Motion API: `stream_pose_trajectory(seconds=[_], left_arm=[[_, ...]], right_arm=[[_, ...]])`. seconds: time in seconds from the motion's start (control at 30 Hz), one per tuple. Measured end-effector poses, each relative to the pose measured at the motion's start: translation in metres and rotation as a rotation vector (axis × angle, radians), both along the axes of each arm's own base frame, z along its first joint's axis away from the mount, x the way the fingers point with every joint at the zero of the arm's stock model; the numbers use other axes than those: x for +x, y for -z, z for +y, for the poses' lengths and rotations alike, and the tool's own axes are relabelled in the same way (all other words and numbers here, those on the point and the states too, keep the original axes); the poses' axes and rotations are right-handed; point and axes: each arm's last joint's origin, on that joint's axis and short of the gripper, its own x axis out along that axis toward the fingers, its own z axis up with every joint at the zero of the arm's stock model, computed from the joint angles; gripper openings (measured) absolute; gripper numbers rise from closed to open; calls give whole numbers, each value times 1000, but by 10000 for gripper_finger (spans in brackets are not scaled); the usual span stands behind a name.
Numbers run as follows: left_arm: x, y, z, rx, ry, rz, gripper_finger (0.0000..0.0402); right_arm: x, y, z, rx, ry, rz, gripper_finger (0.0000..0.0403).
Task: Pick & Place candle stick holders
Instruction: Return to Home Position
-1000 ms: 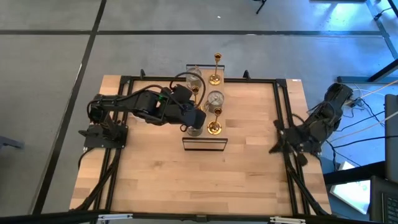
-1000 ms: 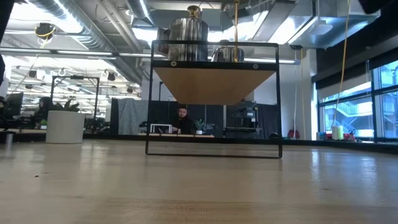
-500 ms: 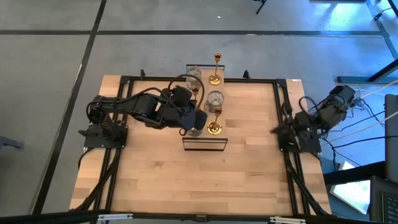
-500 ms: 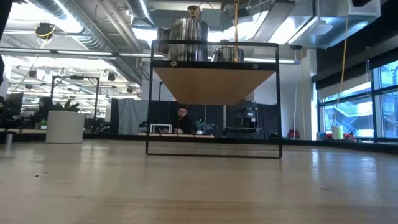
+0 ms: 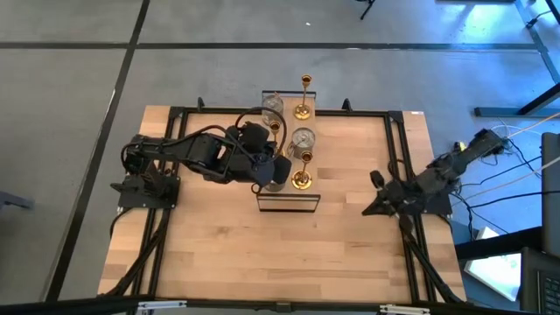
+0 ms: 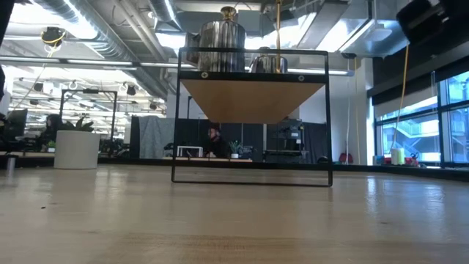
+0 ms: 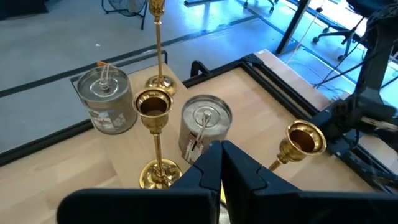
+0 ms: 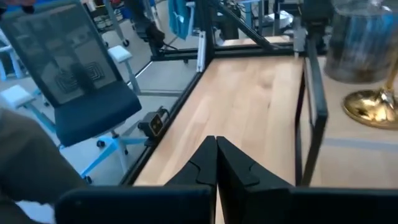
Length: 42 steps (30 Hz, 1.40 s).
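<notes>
Several candle stick holders stand on a small raised shelf point(image 5: 287, 203) at the table's far middle. They are slim gold ones point(image 5: 304, 96) point(image 7: 155, 130) point(image 7: 301, 142) and squat silver ones point(image 5: 303, 138) point(image 7: 204, 124) point(image 7: 104, 107). My left gripper point(image 5: 276, 171) point(image 7: 221, 152) is shut and hovers over the near-left silver holder point(image 6: 220, 38). My right gripper point(image 5: 371, 203) point(image 8: 216, 146) is shut and empty at the table's right side, pointing toward the shelf. My left gripper is shut above the near-left silver holder point(image 5: 273, 183). The gripper's own body hides its fingertips, so I cannot tell whether it touches the holder.
The shelf has a black wire frame point(image 6: 178, 110) and a wooden top, with open table in front of it point(image 5: 280, 254). Black rails run along both table sides point(image 5: 407, 175). An office chair point(image 8: 81, 87) stands beyond the table.
My right arm has swung out from its folded pose, and its gripper has gone a little toward the table's left, toward the shelf. In the low view its dark body has come down into the upper right corner.
</notes>
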Motion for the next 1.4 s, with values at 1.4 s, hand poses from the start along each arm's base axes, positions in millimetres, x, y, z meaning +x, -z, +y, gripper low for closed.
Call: stream_pose_trajectory(seconds=[1.4], left_arm=[[0,1,0,-42,8,-8,2]], right_arm=[[-21,36,-74,4,363,-33,0]])
